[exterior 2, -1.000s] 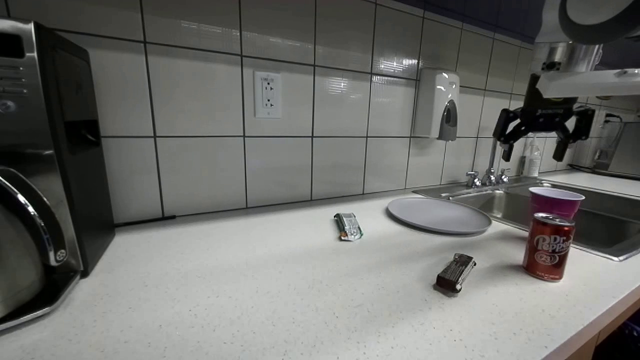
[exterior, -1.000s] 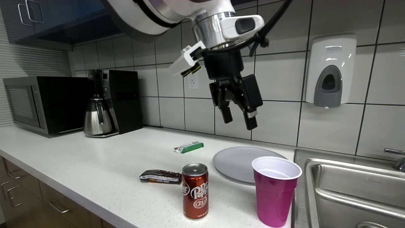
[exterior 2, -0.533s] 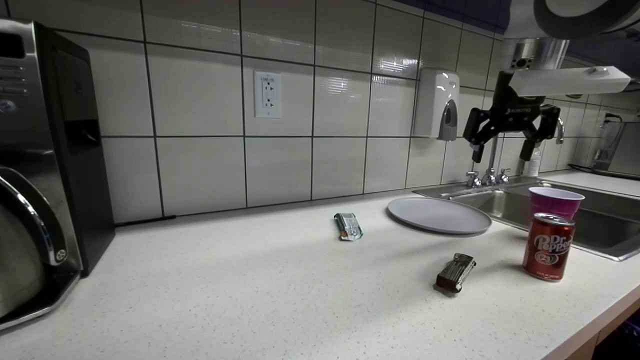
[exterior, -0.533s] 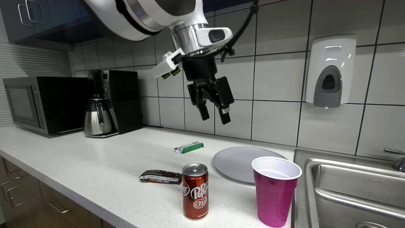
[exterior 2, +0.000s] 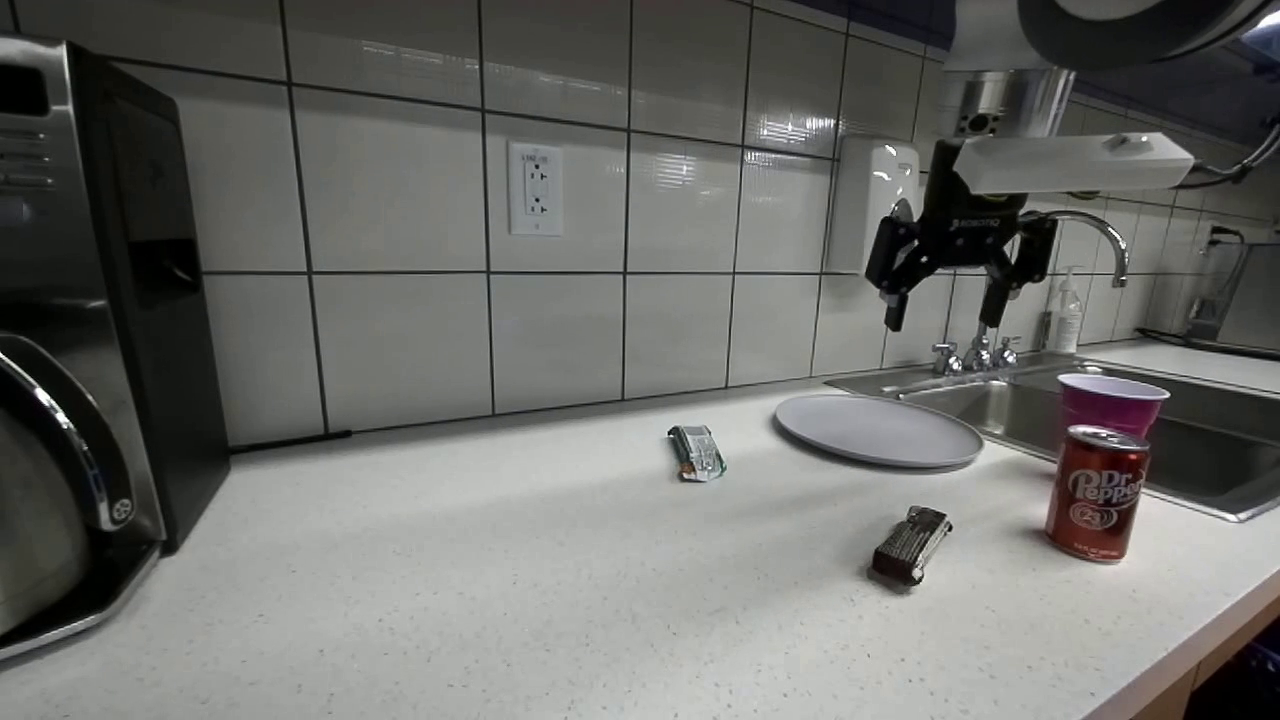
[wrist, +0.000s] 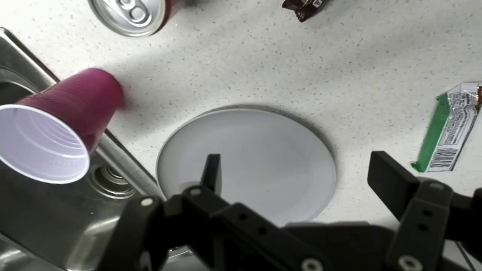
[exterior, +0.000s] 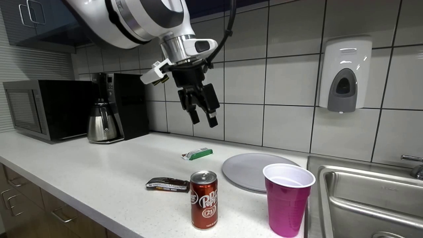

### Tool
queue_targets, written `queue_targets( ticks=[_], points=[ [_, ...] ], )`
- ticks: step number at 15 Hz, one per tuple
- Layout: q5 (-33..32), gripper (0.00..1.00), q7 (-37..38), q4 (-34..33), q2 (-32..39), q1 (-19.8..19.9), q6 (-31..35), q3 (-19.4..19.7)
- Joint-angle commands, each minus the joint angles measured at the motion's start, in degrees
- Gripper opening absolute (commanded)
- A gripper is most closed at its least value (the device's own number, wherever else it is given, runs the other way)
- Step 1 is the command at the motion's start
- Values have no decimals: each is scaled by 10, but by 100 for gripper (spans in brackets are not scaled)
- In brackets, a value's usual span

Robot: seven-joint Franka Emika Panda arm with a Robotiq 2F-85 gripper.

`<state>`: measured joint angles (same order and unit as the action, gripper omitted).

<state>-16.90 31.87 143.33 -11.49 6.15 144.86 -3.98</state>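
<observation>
My gripper (exterior: 204, 121) is open and empty, high above the counter near the tiled wall; it also shows in an exterior view (exterior 2: 943, 314). In the wrist view its spread fingers (wrist: 295, 162) hang over the grey plate (wrist: 263, 162) and the counter right of it. The plate lies flat on the counter. A green-and-silver wrapped bar (wrist: 448, 131) lies right of the fingers. A dark brown wrapped bar (exterior: 168, 184) lies beside a red Dr Pepper can (exterior: 204, 201). A magenta cup (exterior: 288, 205) stands upright by the sink. The gripper touches nothing.
A steel sink (exterior 2: 1240, 512) borders the plate and cup. A soap dispenser (exterior: 345, 74) hangs on the wall. A coffee maker (exterior: 129, 105) with a steel carafe and a microwave (exterior: 66, 107) stand at the counter's far end.
My gripper has moved steadily along the wall, away from the sink and toward the coffee maker side. Its fingers stay open. The things on the counter have not moved.
</observation>
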Motion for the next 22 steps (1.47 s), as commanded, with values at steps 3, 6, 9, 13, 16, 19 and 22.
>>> queue_targets(
  ticks=[3,6,9,13,16,19,22],
  points=[
    [-1,100,72,-41,42,-18,-9,-25],
    [-10,100,131,-66,66,-33,-14,-33],
    [-21,100,188,-94,93,-50,-19,-36],
    [-36,100,254,-134,135,-81,-26,-31],
    [-44,100,289,-163,168,-104,-36,-25],
    [-44,100,307,-195,201,-126,-49,-17],
    [-40,100,307,-225,231,-144,-65,-8]
  ],
)
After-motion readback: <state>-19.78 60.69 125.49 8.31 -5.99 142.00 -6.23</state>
